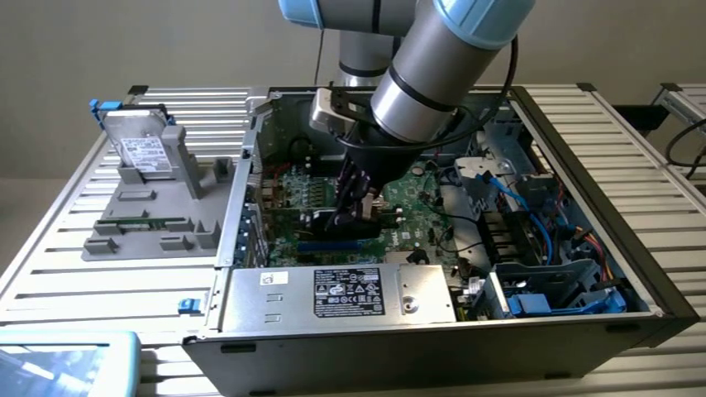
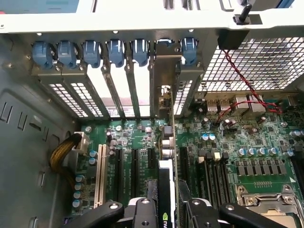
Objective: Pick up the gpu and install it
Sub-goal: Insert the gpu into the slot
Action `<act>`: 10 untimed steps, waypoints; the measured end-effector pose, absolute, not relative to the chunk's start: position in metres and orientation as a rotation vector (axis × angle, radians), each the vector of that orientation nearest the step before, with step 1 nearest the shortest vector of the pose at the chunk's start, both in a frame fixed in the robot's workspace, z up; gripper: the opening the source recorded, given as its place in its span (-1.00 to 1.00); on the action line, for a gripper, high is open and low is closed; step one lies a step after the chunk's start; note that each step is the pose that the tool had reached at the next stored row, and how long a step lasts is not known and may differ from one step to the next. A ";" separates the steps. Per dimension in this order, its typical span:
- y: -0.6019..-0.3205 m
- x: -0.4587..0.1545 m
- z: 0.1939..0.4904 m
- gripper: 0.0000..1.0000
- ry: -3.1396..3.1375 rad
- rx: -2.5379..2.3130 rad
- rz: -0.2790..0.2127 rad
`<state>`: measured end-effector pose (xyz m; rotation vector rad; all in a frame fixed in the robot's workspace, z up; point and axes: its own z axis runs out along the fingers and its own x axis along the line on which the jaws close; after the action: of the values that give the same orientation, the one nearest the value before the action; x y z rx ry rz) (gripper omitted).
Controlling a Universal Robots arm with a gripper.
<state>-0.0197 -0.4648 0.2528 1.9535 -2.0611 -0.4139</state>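
The gpu point(image 2: 166, 175) stands on edge inside the case point(image 1: 441, 347), directly beneath the gripper point(image 2: 166, 210), which is clamped on its top edge with one finger point(image 2: 142, 209) on each flat face. Its long axis runs from the gripper straight toward the case's rear wall, parallel to the black slots point(image 2: 118, 175) and the white slot point(image 2: 99, 178) on the motherboard point(image 2: 247, 137). The silver bracket point(image 2: 166, 80) is at the far end, upright in line with one of the rear openings. The card hides its own lower edge, so I cannot tell whether the connector is over the slot, touching it or seated in it. Judged from this, the work turns on keeping the card parallel to the slot and the bracket in its opening.

Seen edge-on, the card is thin and rigid, black on top with a small green logo near the gripper. The bracket is flat sheet metal. Blue plastic clips point(image 2: 116, 50) sit in a row above the slotted metal blanking plates. Beside them is a wire-mesh grille point(image 2: 256, 66) crossed by a thin red and black wire point(image 2: 237, 80).

In the exterior view the gripper point(image 1: 359, 194) reaches down over the green board. A grey power supply point(image 1: 342, 294) with a label sits near the case's rear. Outside the case, at the exterior view's left, a silver hard drive point(image 1: 144, 149) leans in a grey tray on the slatted table point(image 1: 66, 273).
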 end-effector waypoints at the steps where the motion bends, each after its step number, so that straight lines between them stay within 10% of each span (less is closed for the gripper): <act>1: -0.465 -0.020 0.253 -0.44 -2.061 1.953 -0.413; 10: -0.463 -0.020 0.253 -0.44 -2.067 1.947 -0.413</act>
<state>-0.0197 -0.4635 0.2526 1.9469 -2.0670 -0.4131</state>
